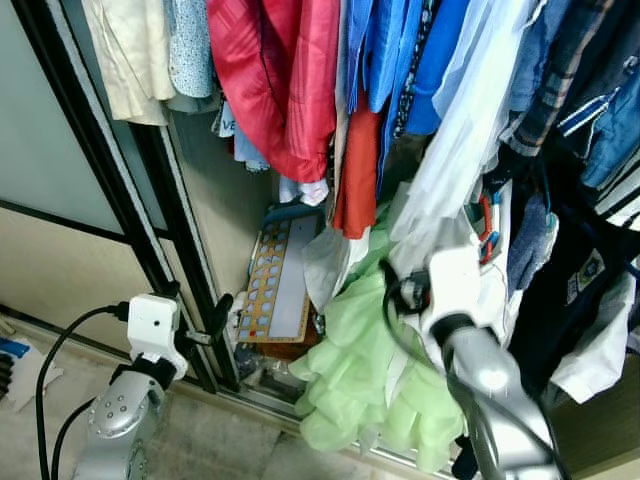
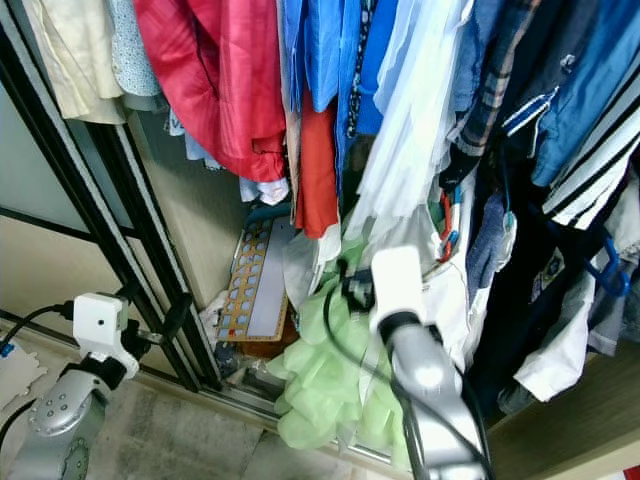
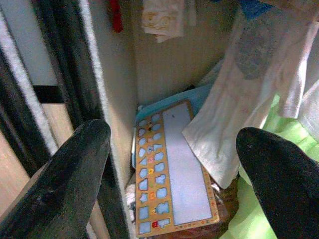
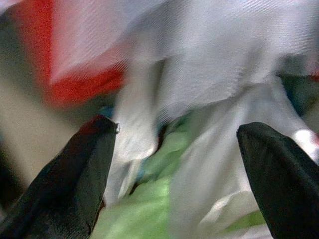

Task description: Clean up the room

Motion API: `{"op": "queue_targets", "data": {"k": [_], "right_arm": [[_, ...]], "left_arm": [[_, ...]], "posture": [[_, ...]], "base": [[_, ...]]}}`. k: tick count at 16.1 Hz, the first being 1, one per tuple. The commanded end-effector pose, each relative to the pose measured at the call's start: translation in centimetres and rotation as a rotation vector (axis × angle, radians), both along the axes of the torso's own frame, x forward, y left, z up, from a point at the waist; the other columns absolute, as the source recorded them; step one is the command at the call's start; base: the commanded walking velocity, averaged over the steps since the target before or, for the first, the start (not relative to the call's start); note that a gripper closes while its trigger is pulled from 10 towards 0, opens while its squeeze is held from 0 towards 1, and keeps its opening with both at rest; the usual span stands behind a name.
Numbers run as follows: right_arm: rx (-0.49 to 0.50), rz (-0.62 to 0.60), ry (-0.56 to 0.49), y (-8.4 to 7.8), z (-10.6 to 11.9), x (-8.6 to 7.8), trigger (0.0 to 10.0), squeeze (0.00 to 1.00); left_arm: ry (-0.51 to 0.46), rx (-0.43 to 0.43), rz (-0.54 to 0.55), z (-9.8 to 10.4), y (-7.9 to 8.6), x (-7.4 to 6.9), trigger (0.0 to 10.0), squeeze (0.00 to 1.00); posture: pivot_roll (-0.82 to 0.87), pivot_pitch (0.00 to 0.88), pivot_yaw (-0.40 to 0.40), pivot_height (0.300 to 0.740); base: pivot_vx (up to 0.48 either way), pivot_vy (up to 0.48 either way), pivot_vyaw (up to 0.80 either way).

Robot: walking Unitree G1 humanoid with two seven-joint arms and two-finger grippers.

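Observation:
An open wardrobe is packed with hanging clothes: a red shirt (image 1: pixel 285 80), blue tops (image 1: pixel 400 50), a long white garment (image 1: pixel 460 150) and a light green ruffled garment (image 1: pixel 365 370) low in the middle. My right gripper (image 4: pixel 177 127) is open and pushed in among the white and green fabric, with nothing gripped; its white wrist (image 1: pixel 455 290) shows in front of the clothes. My left gripper (image 3: pixel 172 133) is open and empty beside the black sliding-door frame (image 1: pixel 150 200), pointing at a shape-puzzle board (image 3: pixel 172 169).
The puzzle board (image 1: pixel 280 280) leans on the wardrobe floor against a blue item, just inside the door track. Dark garments (image 1: pixel 570 250) hang at the right. A black cable (image 1: pixel 50 370) runs from my left arm. Tiled floor (image 1: pixel 210 445) lies in front.

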State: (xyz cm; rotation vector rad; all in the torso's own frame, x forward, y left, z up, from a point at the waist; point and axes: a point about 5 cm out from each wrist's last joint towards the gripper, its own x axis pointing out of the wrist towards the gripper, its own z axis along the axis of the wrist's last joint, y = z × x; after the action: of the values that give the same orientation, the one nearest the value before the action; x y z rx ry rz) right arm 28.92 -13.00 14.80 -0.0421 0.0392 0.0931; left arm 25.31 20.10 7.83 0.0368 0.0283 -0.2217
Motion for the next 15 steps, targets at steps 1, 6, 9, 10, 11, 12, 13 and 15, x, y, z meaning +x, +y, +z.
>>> {"op": "queue_targets", "data": {"k": [1, 6, 9, 10, 11, 12, 13, 15], "right_arm": [[0.049, -0.069, -0.034, -0.5, 2.5, 1.2, 10.0, 0.00], [0.113, -0.158, -0.214, 0.2, 13.8, 4.3, 10.0, 0.00], [0.074, -0.225, -0.067, -0.7, 9.8, 3.5, 10.0, 0.00], [0.026, -0.236, -0.033, -1.1, 8.0, 3.0, 10.0, 0.00], [0.009, -0.222, -0.026, -1.2, 6.6, 2.4, 10.0, 0.00], [-0.045, -0.210, 0.015, -1.5, 4.1, 1.2, 10.0, 0.00], [-0.033, -0.203, 0.020, -1.5, 3.8, 1.0, 10.0, 0.00], [-0.069, -0.202, 0.081, -2.3, 1.0, -0.6, 10.0, 0.00]], "left_arm": [[-0.005, 0.011, -0.006, 0.3, -0.1, 0.3, 10.0, 0.00], [-0.012, 0.011, 0.007, 1.2, 0.3, 0.2, 10.0, 0.00], [0.012, 0.020, 0.042, 1.0, 1.4, -0.4, 10.0, 0.00], [0.009, 0.017, 0.057, 1.2, 1.6, -0.4, 10.0, 0.00], [0.006, 0.018, 0.059, 1.2, 1.6, -0.5, 10.0, 0.00], [0.006, 0.012, 0.072, 1.2, 1.5, -0.8, 10.0, 0.00], [0.008, 0.013, 0.075, 1.1, 1.5, -0.9, 10.0, 0.00], [0.018, 0.005, 0.103, 0.7, 1.6, -1.3, 10.0, 0.00]], "posture": [[0.02, 0.000, 0.018, 0.740], [0.00, 0.098, 0.033, 0.740], [0.02, 0.109, 0.032, 0.740], [0.03, 0.097, 0.027, 0.740], [0.03, 0.083, 0.025, 0.740], [0.03, 0.077, 0.022, 0.740], [0.03, 0.076, 0.021, 0.740], [0.03, 0.063, 0.013, 0.740]], "base": [[0.000, 0.000, 0.00], [0.000, 0.000, 0.00], [0.000, 0.000, 0.00], [0.000, 0.000, 0.00], [0.000, 0.000, 0.00], [0.000, 0.000, 0.00], [0.000, 0.000, 0.00], [0.000, 0.000, 0.00]]}}
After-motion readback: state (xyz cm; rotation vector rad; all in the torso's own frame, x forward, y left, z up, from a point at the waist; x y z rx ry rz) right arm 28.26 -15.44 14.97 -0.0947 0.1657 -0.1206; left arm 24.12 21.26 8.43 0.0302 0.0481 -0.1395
